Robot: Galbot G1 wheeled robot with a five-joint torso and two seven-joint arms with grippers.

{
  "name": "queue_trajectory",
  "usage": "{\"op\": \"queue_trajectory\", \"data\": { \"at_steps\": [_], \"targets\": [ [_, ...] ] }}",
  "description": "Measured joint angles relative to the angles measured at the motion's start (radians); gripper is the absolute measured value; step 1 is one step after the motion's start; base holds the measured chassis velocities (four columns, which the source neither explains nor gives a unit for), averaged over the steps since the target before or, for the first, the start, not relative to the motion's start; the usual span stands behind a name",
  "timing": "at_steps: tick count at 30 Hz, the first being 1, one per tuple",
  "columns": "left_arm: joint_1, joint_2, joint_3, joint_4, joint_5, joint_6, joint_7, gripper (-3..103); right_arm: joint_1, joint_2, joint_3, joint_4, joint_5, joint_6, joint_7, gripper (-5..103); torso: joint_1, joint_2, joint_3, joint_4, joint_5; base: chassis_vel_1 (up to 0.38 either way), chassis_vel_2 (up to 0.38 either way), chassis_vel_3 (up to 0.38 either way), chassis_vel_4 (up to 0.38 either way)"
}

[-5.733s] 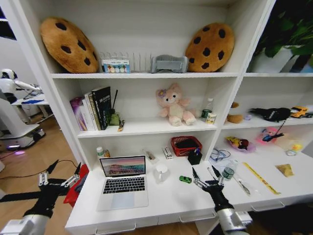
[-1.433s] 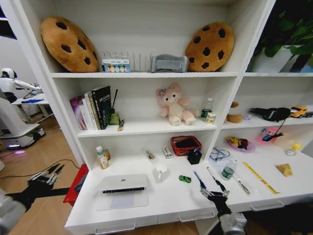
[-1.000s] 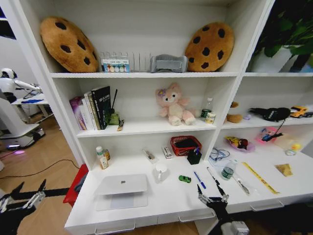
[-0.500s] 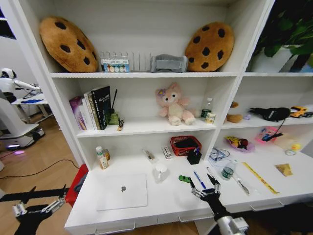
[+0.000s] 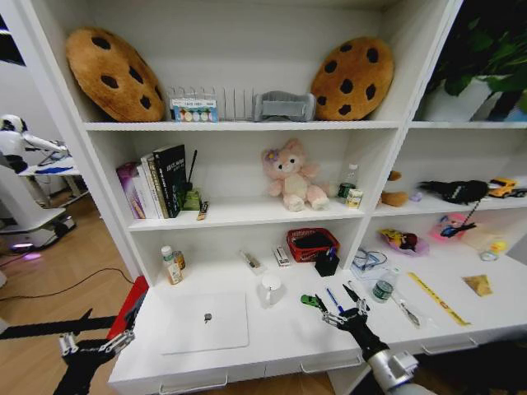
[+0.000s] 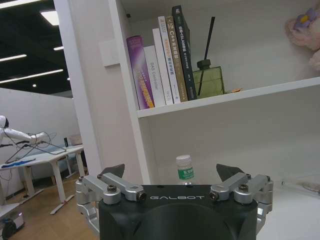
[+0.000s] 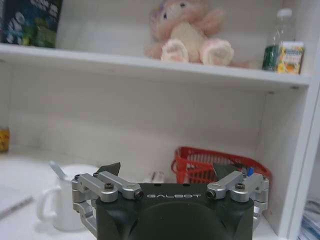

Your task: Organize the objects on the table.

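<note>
The long white table [image 5: 272, 341] carries the closed silver laptop [image 5: 206, 321] on its left part. The left gripper [image 5: 92, 346], fingers spread and empty, hangs off the table's left end, beside the laptop. The right gripper [image 5: 339, 311], also spread and empty, hovers over the blue pen [image 5: 331, 298], just right of the tiny green toy car [image 5: 310, 301]; the green-capped bottle [image 5: 382, 289] stands near, farther right.

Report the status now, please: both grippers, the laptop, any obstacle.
Left gripper open, beside the table. Right gripper open, over the table near green toy car and blue pen. Laptop closed. White mug beside it.
</note>
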Motion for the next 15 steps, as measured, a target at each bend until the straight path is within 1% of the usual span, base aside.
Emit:
{"op": "queue_trajectory", "data": {
  "at_steps": [1,2,3,4,5,7,8,10,11,12,13,14,15],
  "targets": [
    [0.0,0.0,0.0,0.0,0.0,0.0,0.0,100,0.026,-0.011,-0.002,-0.046,-0.001,0.0,-0.012,100,0.0,0.0,0.0,0.0,0.0003,0.0,0.0,0.0,0.0],
    [0.0,0.001,-0.001,0.0,-0.001,0.0,0.0,100,0.058,-0.025,-0.004,-0.098,0.003,0.0,-0.043,100,0.0,0.0,0.0,0.0,0.0002,0.0,0.0,0.0,0.0],
    [0.0,0.001,-0.001,0.0,-0.001,0.0,0.0,100,0.058,-0.025,-0.004,-0.098,0.003,0.0,-0.043,100,0.0,0.0,0.0,0.0,0.0002,0.0,0.0,0.0,0.0],
    [0.0,0.001,-0.001,0.0,-0.001,0.0,0.0,100,0.092,-0.04,-0.008,-0.142,0.014,0.003,-0.084,100,0.0,0.0,0.0,-0.0001,0.0002,0.0,0.0,0.0,0.0],
    [0.0,0.001,-0.001,0.0,-0.001,0.0,0.0,100,0.092,-0.04,-0.008,-0.142,0.014,0.003,-0.084,100,0.0,0.0,0.0,-0.0001,0.0002,0.0,0.0,0.0,0.0],
    [0.0,0.001,-0.001,0.0,-0.001,0.001,-0.001,100,0.162,-0.084,-0.022,-0.237,0.067,0.012,-0.217,100,0.0,0.0,0.0,0.0003,0.0001,0.0,0.0,0.0,0.0],
    [0.0,0.001,-0.001,0.0,-0.001,0.001,-0.001,100,0.162,-0.084,-0.022,-0.237,0.067,0.012,-0.217,100,0.0,0.0,0.0,0.0003,0.0001,0.0,0.0,0.0,0.0],
    [0.001,0.001,-0.002,0.0,-0.002,0.001,-0.001,100,0.207,-0.109,-0.026,-0.339,0.097,0.026,-0.351,100,0.0,0.0,0.0,0.0001,0.0001,0.0,0.0,0.0,0.0],
    [0.001,0.001,-0.002,0.0,-0.002,0.001,-0.001,100,0.207,-0.109,-0.026,-0.339,0.097,0.026,-0.351,100,0.0,0.0,0.0,0.0001,0.0001,0.0,0.0,0.0,0.0],
    [0.001,0.001,-0.002,0.0,-0.002,0.001,-0.001,100,0.227,-0.118,-0.029,-0.386,0.105,0.032,-0.412,100,0.0,0.0,0.0,-0.0003,0.0001,0.0,0.0,0.0,0.0],
    [0.001,0.001,-0.002,0.0,-0.002,0.001,-0.001,100,0.227,-0.118,-0.029,-0.386,0.105,0.032,-0.412,100,0.0,0.0,0.0,-0.0003,0.0001,0.0,0.0,0.0,0.0],
    [0.001,0.002,-0.002,0.0,-0.002,0.001,-0.001,100,0.247,-0.127,-0.04,-0.422,0.116,0.035,-0.461,100,0.0,0.0,0.0,-0.0004,-0.0001,0.0,0.0,0.0,0.0],
    [0.001,0.002,-0.002,0.0,-0.002,0.001,-0.001,100,0.287,-0.141,-0.063,-0.482,0.132,0.037,-0.53,100,0.0,0.0,0.0,-0.0002,0.0,0.0,0.0,0.0,0.0]
  ]
}}
